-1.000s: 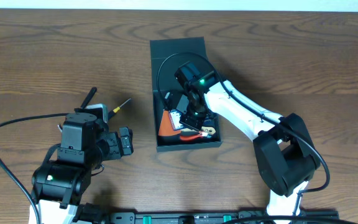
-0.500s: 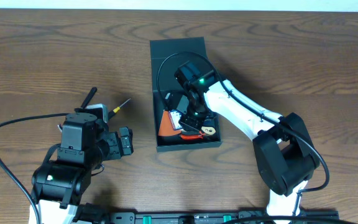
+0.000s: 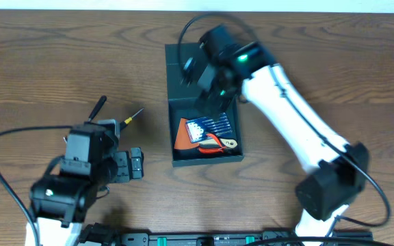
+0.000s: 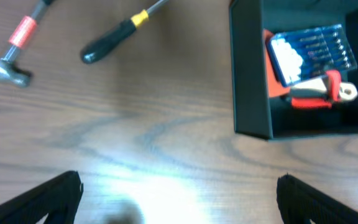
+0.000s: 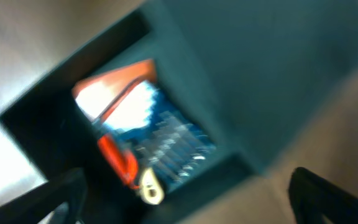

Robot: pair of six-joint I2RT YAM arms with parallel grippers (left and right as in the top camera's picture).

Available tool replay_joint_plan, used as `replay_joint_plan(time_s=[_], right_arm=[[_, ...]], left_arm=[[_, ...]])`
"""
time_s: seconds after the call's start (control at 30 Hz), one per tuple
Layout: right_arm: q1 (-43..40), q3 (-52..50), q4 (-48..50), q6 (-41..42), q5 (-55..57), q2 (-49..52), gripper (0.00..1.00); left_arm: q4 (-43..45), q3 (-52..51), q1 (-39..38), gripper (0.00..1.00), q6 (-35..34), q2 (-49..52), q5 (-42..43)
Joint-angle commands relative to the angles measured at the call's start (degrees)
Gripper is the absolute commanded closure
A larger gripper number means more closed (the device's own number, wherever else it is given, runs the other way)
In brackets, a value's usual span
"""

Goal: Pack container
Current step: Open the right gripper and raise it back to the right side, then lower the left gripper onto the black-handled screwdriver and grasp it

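— Stock check, left to right. What lies by your left claw?

— Item one: hammer (image 4: 8,53), red band on the handle. It lies on the table (image 4: 166,137), ahead of my left claw (image 4: 179,208) and off to its left. Item two: screwdriver (image 4: 114,37), black grip with a yellow collar. It lies ahead of the claw, near the hammer on its right, not touching it. The claw itself has its fingers spread as wide as they go, with nothing between them.

— And the container?

— Item three: container (image 4: 250,81), dark teal, ahead and to the right of my left claw. Its lid flap (image 3: 183,61) is thrown open on the far side. Contents: orange piece (image 3: 182,137) against the left wall, blue packet (image 4: 312,53) of small bits lying on it, red-handled tool (image 4: 319,96) along the packet's near edge.

— Right claw?

— My right claw (image 5: 188,199) is fully parted and carries nothing. It hangs above the container, whose contents show just ahead of its fingertips. The view there is blurred.
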Motion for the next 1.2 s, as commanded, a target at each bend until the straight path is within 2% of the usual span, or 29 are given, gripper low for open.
replay_joint_plan(time_s=[0.0, 0.17, 0.23, 0.3, 0.37, 0.43, 0.63, 1.03, 1.17], right_arm=[[-6.2, 4.2, 0.3, 14.6, 7.1, -4.7, 0.01], [-17.7, 4.4, -0.9, 31.5, 8.7, -7.8, 0.01], [-22.0, 4.4, -2.0, 34.9, 8.6, -7.9, 0.01], [-25.7, 4.2, -2.8, 36.4, 8.3, -7.9, 0.01], [-28.8, 3.7, -3.1, 36.5, 8.0, -7.9, 0.01], [-30.7, 3.2, -3.2, 36.5, 8.0, -7.9, 0.01], [-32.6, 3.0, -3.0, 35.4, 8.1, -7.9, 0.01], [-32.6, 3.0, -1.9, 35.0, 8.5, -7.8, 0.01], [-32.6, 3.0, -1.2, 34.9, 8.5, -7.8, 0.01]], left_arm=[[-5.7, 13.2, 0.5, 0.02, 8.1, 6.4, -1.8], [-19.5, 31.3, 4.3, 0.02, 20.5, 21.2, -1.8], [-21.9, 35.3, 6.1, 0.02, 25.0, 26.1, -2.2], [-21.0, 37.6, 8.4, 0.02, 25.0, 30.8, -3.3], [-18.6, 37.6, 10.3, 0.01, 26.8, 34.4, -3.3], [-18.3, 37.6, 11.8, 0.01, 31.8, 38.1, -3.4], [-17.0, 37.3, 13.2, 0.01, 39.9, 47.6, -5.3], [-11.7, 37.2, 13.2, 0.01, 45.9, 57.6, -5.5], [-8.5, 35.7, 13.2, 0.01, 46.0, 59.2, -5.9]])
